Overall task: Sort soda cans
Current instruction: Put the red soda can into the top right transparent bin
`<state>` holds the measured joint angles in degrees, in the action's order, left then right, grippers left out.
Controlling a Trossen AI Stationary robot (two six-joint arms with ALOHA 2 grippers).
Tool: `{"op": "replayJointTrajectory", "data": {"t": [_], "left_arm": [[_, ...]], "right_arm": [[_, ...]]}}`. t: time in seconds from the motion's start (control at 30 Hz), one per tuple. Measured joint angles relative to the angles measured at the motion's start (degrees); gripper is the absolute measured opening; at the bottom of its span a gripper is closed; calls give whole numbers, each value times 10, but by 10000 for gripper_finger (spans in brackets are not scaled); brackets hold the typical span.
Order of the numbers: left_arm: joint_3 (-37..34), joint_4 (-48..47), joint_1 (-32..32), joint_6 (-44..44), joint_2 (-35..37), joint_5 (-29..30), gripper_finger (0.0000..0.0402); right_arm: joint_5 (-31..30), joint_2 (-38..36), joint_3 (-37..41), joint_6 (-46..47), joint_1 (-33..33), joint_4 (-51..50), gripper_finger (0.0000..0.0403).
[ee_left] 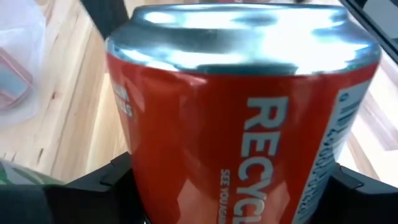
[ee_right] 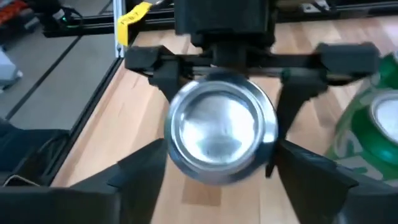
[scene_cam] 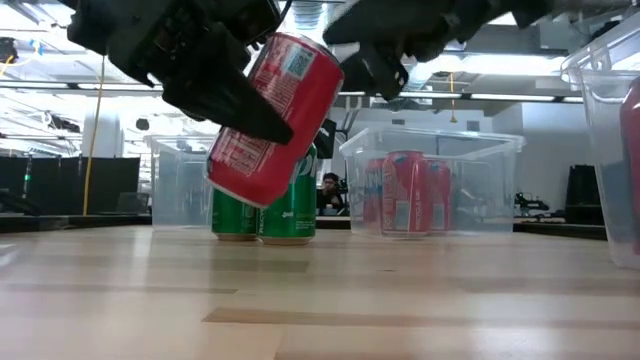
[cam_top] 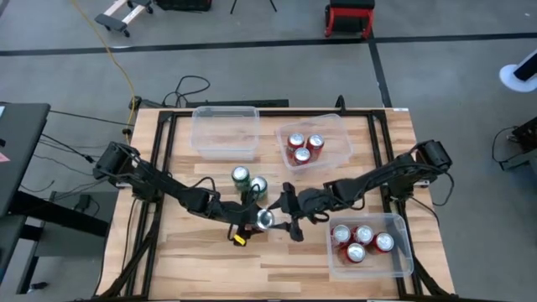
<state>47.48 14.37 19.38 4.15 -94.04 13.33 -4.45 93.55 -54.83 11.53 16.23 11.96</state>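
A red soda can (scene_cam: 275, 115) hangs tilted above the middle of the table, with my left gripper (cam_top: 247, 216) shut on it. Its silver end (ee_right: 217, 124) faces my right gripper (cam_top: 285, 214). That gripper is open, with one finger on either side of the silver end. I see no touch there. Two green soda cans (cam_top: 241, 175) (cam_top: 258, 186) stand upright on the table just beyond the grippers. More red soda cans stand in two clear bins. My left gripper pinches the red can's body (ee_left: 186, 180) between its two fingers (ee_left: 93, 186), on opposite sides of the red wall about halfway along it. The fingers come from the table's left, slanting down. The can is lifted clear and tilted, its upper end leaning toward the table's right.
An empty clear bin (cam_top: 225, 130) sits at the far left of centre. Beside it a bin (cam_top: 336, 126) holds three red cans. A third bin (cam_top: 401, 252) at the near right holds several red cans. Bare wood lies near the front edge.
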Motion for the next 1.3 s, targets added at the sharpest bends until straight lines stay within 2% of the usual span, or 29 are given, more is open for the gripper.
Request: {"op": "replayJointTrajectory", "data": {"t": [0.13,0.2,0.47,0.57,0.7,0.83,1.17,1.3], "left_arm": [[2,-4,-1,1,0,-1,291],[6,-12,-3,0,0,-1,291],[32,-38,-2,14,-1,-7,291],[36,-56,-2,28,-2,-8,291],[39,-73,-3,53,-1,0,291],[39,-83,2,88,9,1,292],[42,-143,21,129,89,6,306],[44,-173,56,142,143,56,306]], "right_arm": [[4,12,-28,0,8,-9,376],[6,20,-39,-5,8,-15,394],[10,96,-87,-22,4,-16,375],[8,105,-98,8,0,-21,376],[13,101,-99,36,-7,-30,355],[13,100,-100,37,-5,-31,298],[17,49,-100,34,-3,-35,296],[24,15,-100,19,-3,-30,296]]}}
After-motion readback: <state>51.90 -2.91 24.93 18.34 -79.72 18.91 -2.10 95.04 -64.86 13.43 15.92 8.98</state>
